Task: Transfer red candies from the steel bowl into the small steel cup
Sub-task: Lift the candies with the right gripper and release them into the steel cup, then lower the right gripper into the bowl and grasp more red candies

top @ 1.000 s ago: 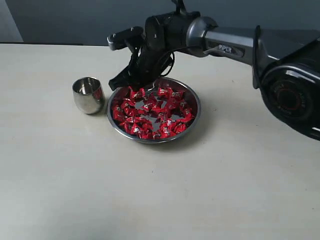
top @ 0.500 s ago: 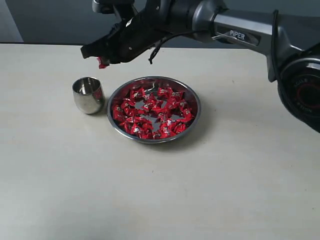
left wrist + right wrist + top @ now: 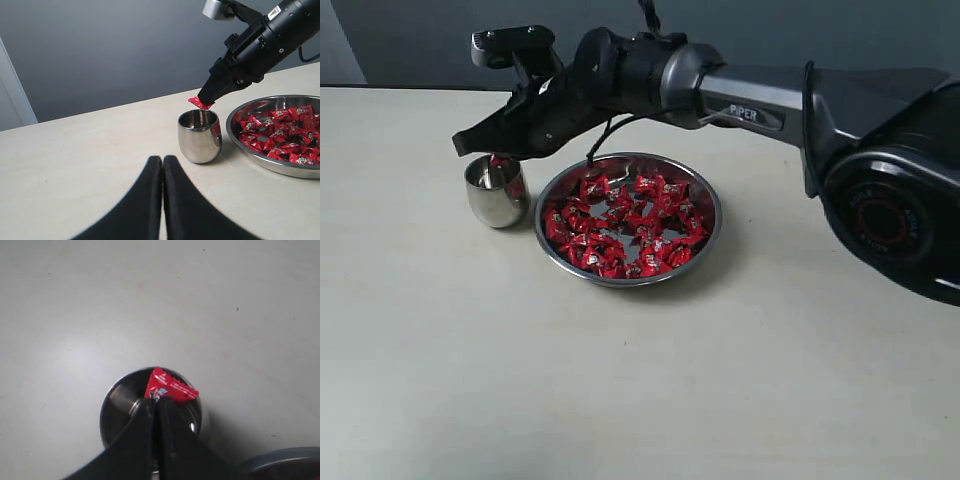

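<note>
My right gripper (image 3: 478,147) is shut on one red candy (image 3: 500,160) and holds it just above the mouth of the small steel cup (image 3: 497,195). In the right wrist view the candy (image 3: 169,388) sticks out past the closed fingertips (image 3: 156,403), right over the cup's opening (image 3: 117,401). The left wrist view shows the candy (image 3: 201,103) a little above the cup (image 3: 199,137). Many red candies (image 3: 625,225) fill the steel bowl (image 3: 714,205) to the right of the cup. My left gripper (image 3: 162,161) is shut and empty, high over the table short of the cup.
The cup and the bowl (image 3: 265,161) stand close together with a narrow gap between them. The right arm (image 3: 770,100) stretches over the bowl's far side from the right. A dark wall runs behind the beige table (image 3: 620,380).
The right gripper rose out of the bowl with one candy, swung left, and has come down over the cup. The left gripper's earlier position is not shown.
</note>
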You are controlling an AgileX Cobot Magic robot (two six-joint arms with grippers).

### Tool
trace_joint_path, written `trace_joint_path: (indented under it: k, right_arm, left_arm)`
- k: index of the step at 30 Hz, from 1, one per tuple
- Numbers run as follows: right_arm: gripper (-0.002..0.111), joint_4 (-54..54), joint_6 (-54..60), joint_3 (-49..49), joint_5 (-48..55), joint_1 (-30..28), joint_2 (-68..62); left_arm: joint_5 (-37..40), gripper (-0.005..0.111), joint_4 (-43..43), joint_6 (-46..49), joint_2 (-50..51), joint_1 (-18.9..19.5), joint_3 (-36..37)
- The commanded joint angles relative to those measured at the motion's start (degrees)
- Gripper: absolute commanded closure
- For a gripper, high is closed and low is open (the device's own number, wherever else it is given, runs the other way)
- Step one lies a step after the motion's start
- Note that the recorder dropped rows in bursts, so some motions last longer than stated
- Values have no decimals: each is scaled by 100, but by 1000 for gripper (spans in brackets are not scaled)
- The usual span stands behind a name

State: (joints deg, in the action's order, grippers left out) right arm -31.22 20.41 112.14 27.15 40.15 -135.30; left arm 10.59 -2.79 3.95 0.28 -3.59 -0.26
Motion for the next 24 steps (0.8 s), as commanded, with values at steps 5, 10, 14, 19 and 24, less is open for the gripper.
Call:
trace_joint_path:
  k: [5, 10, 14, 19, 24]
  right_arm:
    - [82, 23, 205, 26, 63, -10, 25]
    - [74, 23, 205, 26, 104, -10, 37]
    - [74, 551, -148, 26, 407, -111, 202]
    - [74, 1797, -1252, 26, 927, -345, 375]
    - [74, 2431, -1551, 12, 1739, -535, 343]
  left_arm:
    - [-33, 105, 33, -11, -28, 3, 26]
    - [-33, 105, 33, -11, -28, 3, 26]
    - [-33, 105, 33, -11, -28, 3, 26]
    - [-33, 105, 33, -11, -28, 3, 26]
    - [-33, 105, 33, -11, -28, 3, 26]
